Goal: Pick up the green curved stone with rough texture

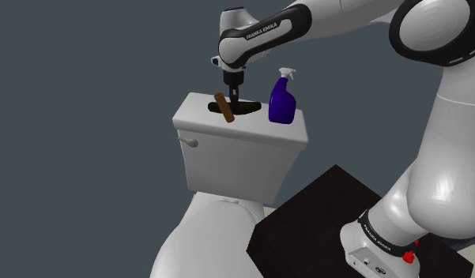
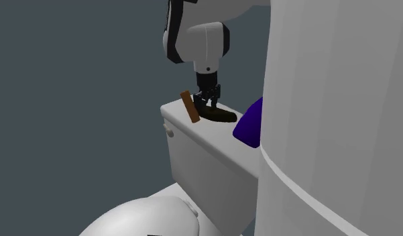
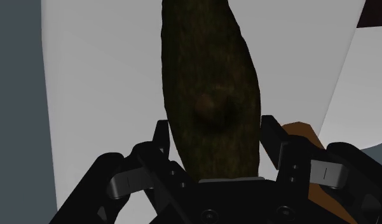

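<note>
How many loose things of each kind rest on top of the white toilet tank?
dark green curved rough stone: 1
short brown stick: 1
blue spray bottle: 1
Total: 3

Dim, even light leaves the stone (image 3: 208, 95) almost black.

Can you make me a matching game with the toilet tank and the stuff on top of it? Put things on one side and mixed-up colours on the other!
Things:
1. stone
2. spray bottle
3. stick
4. toilet tank

Colours:
A. white
B. brown, tilted
C. blue-purple, standing upright
D. dark olive, lying flat

Pairs: 1-D, 2-C, 3-B, 4-A
</note>
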Robot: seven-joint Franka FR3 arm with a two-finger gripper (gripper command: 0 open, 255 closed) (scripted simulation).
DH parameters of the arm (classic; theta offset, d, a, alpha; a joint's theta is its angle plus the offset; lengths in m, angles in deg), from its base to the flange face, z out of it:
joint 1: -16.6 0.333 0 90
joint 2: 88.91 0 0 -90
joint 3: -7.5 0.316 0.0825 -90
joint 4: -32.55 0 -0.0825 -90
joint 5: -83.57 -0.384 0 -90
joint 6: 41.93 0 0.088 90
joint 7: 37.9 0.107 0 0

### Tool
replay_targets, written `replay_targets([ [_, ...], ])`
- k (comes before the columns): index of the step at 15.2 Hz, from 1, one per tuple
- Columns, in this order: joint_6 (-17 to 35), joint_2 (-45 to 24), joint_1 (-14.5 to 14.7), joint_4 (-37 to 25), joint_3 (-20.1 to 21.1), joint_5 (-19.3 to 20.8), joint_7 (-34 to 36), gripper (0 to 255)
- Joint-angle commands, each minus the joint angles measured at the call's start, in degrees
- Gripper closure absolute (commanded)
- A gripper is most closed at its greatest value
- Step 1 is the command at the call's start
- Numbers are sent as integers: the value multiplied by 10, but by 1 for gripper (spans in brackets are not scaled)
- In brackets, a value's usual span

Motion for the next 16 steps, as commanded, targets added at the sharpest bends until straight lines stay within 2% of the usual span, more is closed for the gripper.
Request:
replay_targets([
  [1,-9,4,0,-6,0,0,-1,255],
  [14,-98,35,0,-64,0,-2,-6,255],
  [16,-99,35,0,-64,0,-2,-6,255],
])
